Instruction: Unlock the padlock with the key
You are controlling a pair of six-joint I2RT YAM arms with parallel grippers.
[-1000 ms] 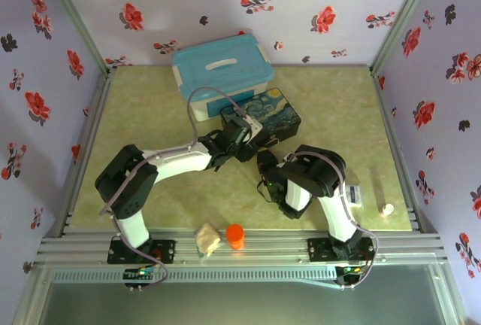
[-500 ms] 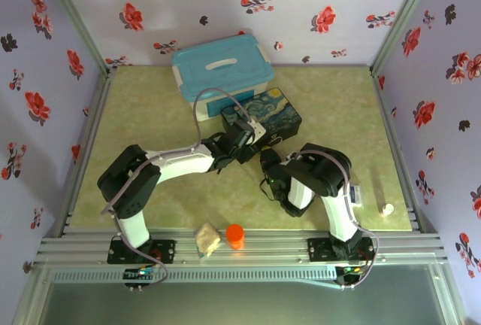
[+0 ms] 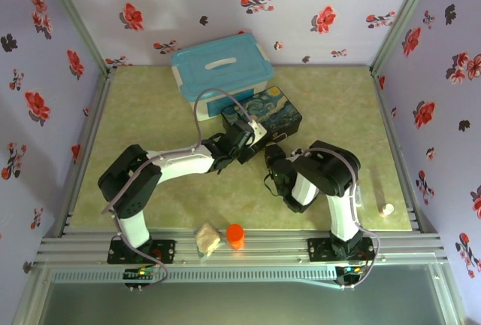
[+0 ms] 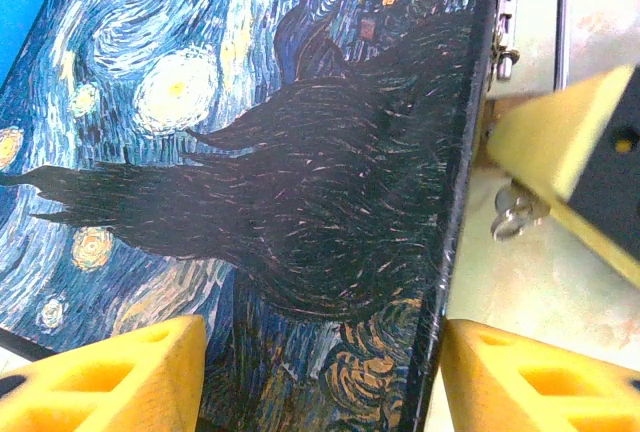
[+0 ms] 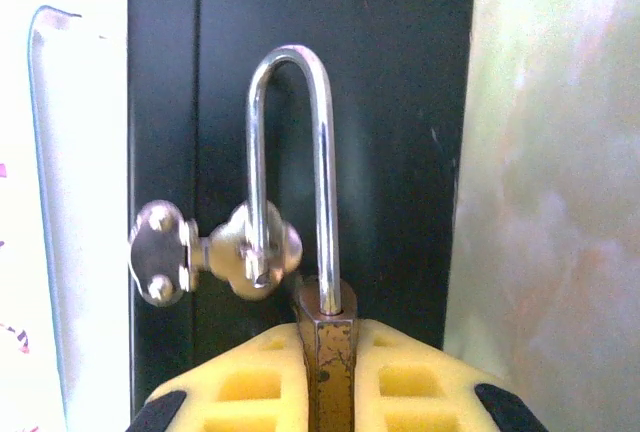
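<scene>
The padlock (image 5: 326,357) has a brass body, and my right gripper (image 5: 325,337) is shut on it. Its silver shackle (image 5: 322,152) stands up with one leg out of the body, its free end at the silvery clasp (image 5: 165,252) on the front of the painted box (image 3: 274,110). My left gripper (image 4: 320,352) is open, with a corner of the painted box (image 4: 250,152) between its yellow fingers (image 4: 530,377). A small silvery ringed piece (image 4: 515,214) hangs below the right gripper's finger (image 4: 560,147); I cannot tell whether it is the key.
A blue lidded bin (image 3: 222,69) stands behind the painted box. An orange cylinder (image 3: 235,235) and a beige lump (image 3: 207,240) lie at the near edge between the arm bases. A small white object (image 3: 387,209) lies at the near right.
The right arm's elbow has swung to the right and its gripper has moved up and right along the box front. The left gripper has hardly moved.
</scene>
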